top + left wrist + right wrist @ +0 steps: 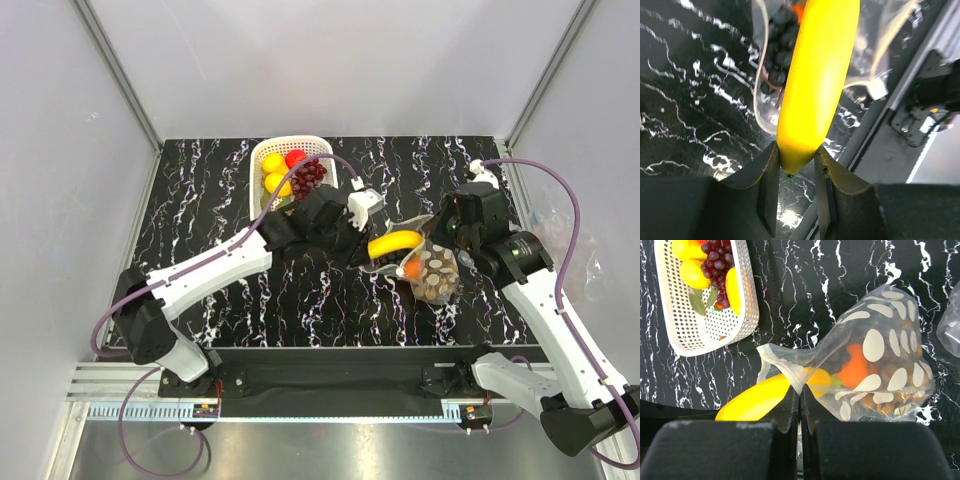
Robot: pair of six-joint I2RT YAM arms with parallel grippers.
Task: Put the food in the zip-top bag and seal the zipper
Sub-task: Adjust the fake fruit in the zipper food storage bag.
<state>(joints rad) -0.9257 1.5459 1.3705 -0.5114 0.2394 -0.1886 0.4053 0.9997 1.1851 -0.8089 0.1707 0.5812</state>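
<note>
This is a robot lab cell. Plain white panels (350,60) framed by aluminium posts (123,85) stand behind and to either side of the left tool (372,252) and right tool (435,235). Beneath the tools lies a black marbled surface (200,200). Nearer than them, a metal rail (330,411) runs by both arm bases, and purple cables (547,163) loop off the arms.

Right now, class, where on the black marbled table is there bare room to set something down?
Bare: left of the white lattice basket, the far strip between basket and right gripper, and the near middle. Crowded: where the yellow banana meets the spotted clear bag.
</note>
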